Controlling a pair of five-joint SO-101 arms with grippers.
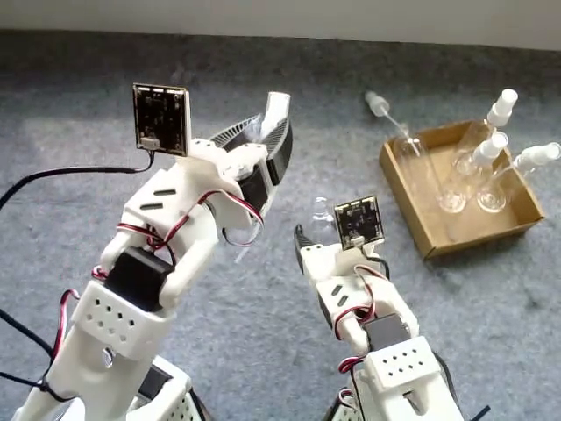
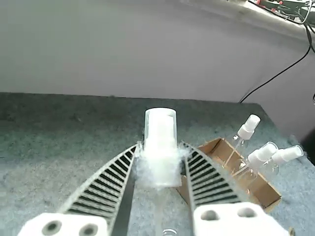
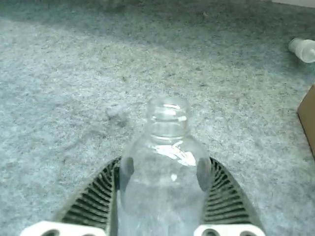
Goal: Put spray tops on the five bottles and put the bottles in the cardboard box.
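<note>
Cardboard box (image 1: 405, 203) with spray-topped bottles (image 1: 478, 162) inside

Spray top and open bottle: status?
Left end effector shut on spray top. Right end effector shut on uncapped bottle. Three capped bottles in cardboard box. Loose spray top on carpet beside box.

Readable text, labels, numbers, signs: none that you can read.
- Cardboard box (image 1: 479, 240): plain walls, no print legible to you.
- Bottles (image 1: 465, 167) in it: clear, no label.
- Wrist circuit boards (image 1: 161, 118): markings too small to make out.
</note>
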